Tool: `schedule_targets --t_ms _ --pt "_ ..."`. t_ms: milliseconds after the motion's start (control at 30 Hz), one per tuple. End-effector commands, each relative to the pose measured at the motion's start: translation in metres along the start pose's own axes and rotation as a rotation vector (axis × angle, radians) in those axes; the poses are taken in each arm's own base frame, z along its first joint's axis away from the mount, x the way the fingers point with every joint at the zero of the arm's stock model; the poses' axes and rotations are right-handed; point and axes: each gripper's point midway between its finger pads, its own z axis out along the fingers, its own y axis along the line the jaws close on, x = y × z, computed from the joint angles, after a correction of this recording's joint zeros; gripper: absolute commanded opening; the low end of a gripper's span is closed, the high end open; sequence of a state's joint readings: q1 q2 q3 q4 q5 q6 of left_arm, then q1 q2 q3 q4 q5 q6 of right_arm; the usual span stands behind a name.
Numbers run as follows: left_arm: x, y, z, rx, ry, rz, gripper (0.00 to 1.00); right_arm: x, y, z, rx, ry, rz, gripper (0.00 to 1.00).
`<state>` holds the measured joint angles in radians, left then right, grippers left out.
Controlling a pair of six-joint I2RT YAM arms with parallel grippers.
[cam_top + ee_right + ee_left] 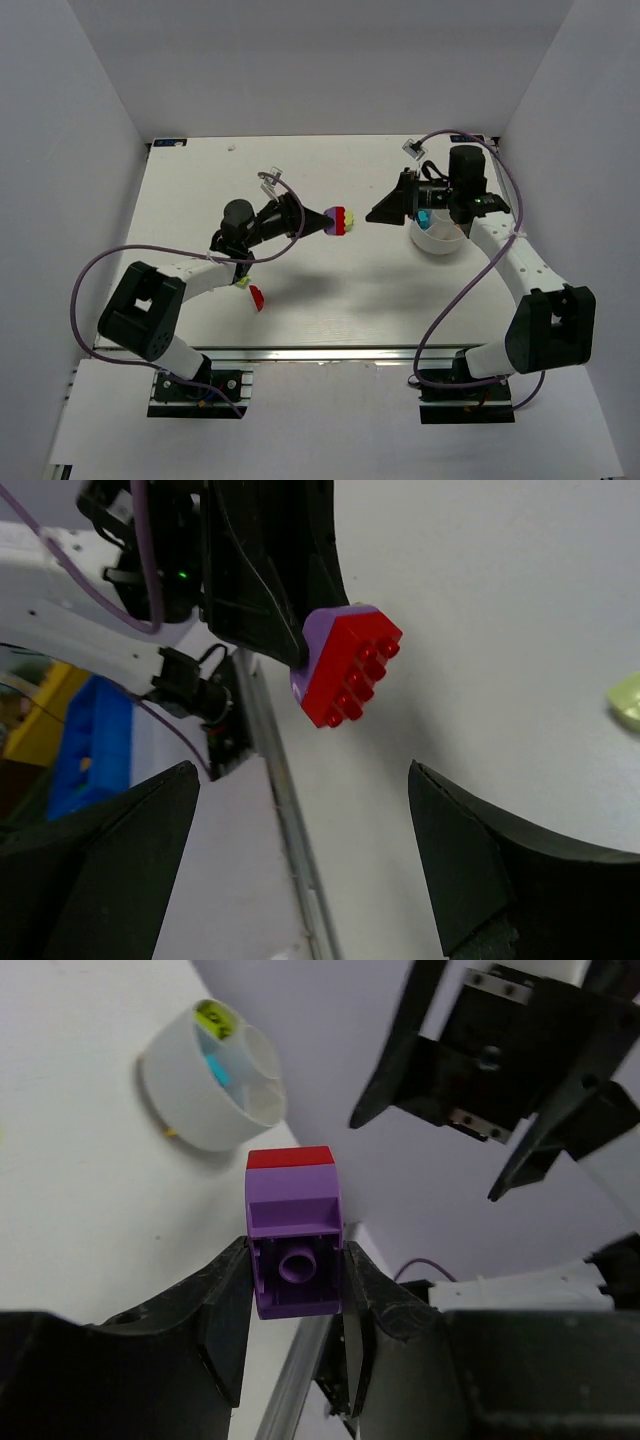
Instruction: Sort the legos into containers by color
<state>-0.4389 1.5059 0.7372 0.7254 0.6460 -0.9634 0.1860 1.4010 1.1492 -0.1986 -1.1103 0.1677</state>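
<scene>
A: White table (330, 165), white walls (80, 150) all round. What's the L gripper (295, 1285) got?

B: It's clamped on the purple-red brick (292, 1230). Purple half sits btwn the two fingers (215, 1300), hollow underside twd the wrist cam. Red half sticks out past the tips.

A: Off the table?

B: Looks lifted clear of it, can't say for sure.

A: And the R gripper (300, 768)?

B: Spread wide, nothing btwn its fingers. It points at the brick and the red studs face it. Brick is just ahead of the R tips, apart, no contact.

A: Bowl?

B: White divided bowl (432, 250) sits on the table behind the R fingertips, under that wrist. From the L wrist cam it's well beyond the L fingertips, up and left. There's a lime brick (213, 1020) in one compartment and a cyan brick (222, 1068) in the next.

A: Any loose ones?

B: One red brick (257, 297) on the table, well behind the L fingers, by the L forearm. Small lime-ish piece (241, 283) just beside it, too small to make out. R wrist cam also shows a pale lime piece (625, 700) on the table, off to the right of the R fingers.
</scene>
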Motion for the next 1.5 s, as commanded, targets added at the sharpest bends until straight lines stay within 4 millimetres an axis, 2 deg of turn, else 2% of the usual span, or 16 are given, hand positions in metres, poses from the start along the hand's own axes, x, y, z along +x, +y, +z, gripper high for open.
schedule_targets --t_ms 0,33,67,300,1000,1100,1200,1333,1433,1467 --pt "-0.019 -0.068 -0.01 0.325 -0.112 0.077 0.0 -0.017 0.022 0.013 -0.068 -0.043 0.169 0.89" --pt "-0.02 -0.081 -0.013 0.387 -0.138 0.097 0.0 -0.016 0.023 0.016 -0.084 -0.046 0.161 0.89" --pt "-0.02 -0.084 -0.013 0.409 -0.141 0.088 0.0 -0.014 0.022 0.019 -0.083 -0.041 0.167 0.89" --pt "-0.013 -0.097 -0.002 0.473 -0.101 0.062 0.0 -0.004 0.012 0.022 -0.071 -0.031 0.164 0.88" --pt "-0.002 -0.094 0.011 0.486 -0.048 0.031 0.0 -0.026 0.022 0.038 -0.133 -0.035 0.107 0.79" --pt "-0.002 -0.094 0.012 0.486 -0.048 0.031 0.0 -0.027 0.021 0.038 -0.134 -0.038 0.103 0.72" --pt "-0.003 -0.094 0.012 0.488 -0.048 0.027 0.0 -0.027 0.022 0.039 -0.15 -0.036 0.096 0.6" --pt "-0.002 -0.095 0.011 0.497 -0.047 0.024 0.0 -0.025 0.028 0.039 -0.192 -0.026 0.108 0.35" --pt "-0.002 -0.096 0.011 0.5 -0.045 0.027 0.0 -0.024 0.031 0.037 -0.211 -0.025 0.102 0.23" --pt "-0.001 -0.095 0.011 0.499 -0.044 0.024 0.0 -0.023 0.034 0.037 -0.22 -0.022 0.107 0.14"
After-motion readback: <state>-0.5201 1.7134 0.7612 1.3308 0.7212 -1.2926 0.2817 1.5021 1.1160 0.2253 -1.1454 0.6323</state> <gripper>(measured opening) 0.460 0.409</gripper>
